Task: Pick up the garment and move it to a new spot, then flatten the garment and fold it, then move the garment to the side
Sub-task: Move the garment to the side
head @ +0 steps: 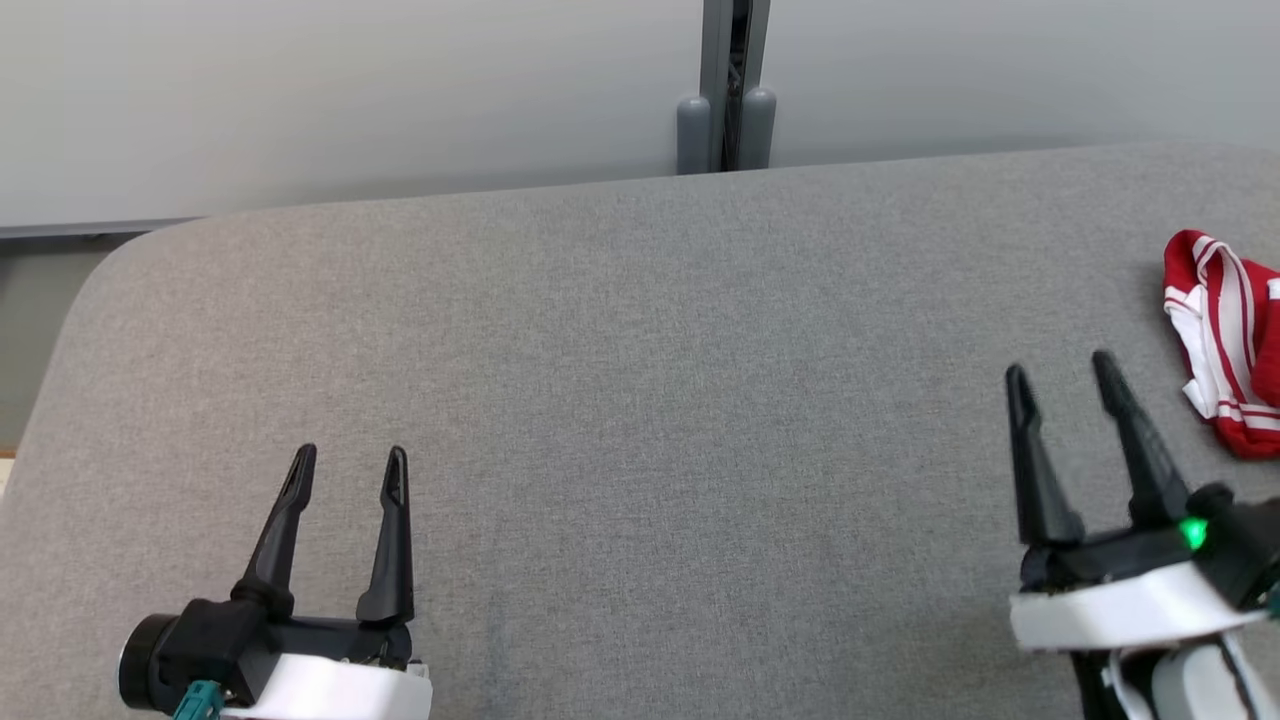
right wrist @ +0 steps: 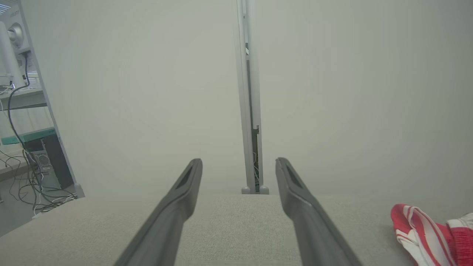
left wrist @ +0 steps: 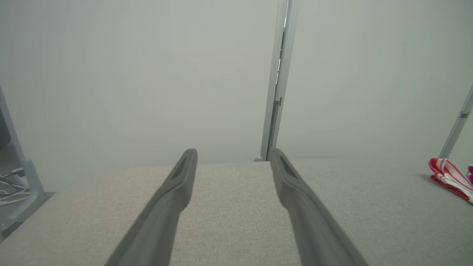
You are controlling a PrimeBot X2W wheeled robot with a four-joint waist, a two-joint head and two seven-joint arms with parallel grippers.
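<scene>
The garment [head: 1228,335], red with white stripes, lies crumpled at the far right edge of the grey table, partly cut off by the frame. It also appears at the right edge in the left wrist view [left wrist: 449,177] and low right in the right wrist view [right wrist: 428,232]. My right gripper [head: 1062,368] hovers open just left of the garment, apart from it, with nothing between its fingers. At the lower left my left gripper [head: 352,459] stands open and empty, far from the garment.
The grey fabric-covered table [head: 640,400] spans the view, with a rounded corner at far left. A pale partition wall with a grey post [head: 726,90] stands behind its back edge. Cables and a computer [right wrist: 40,162] sit beyond the left side.
</scene>
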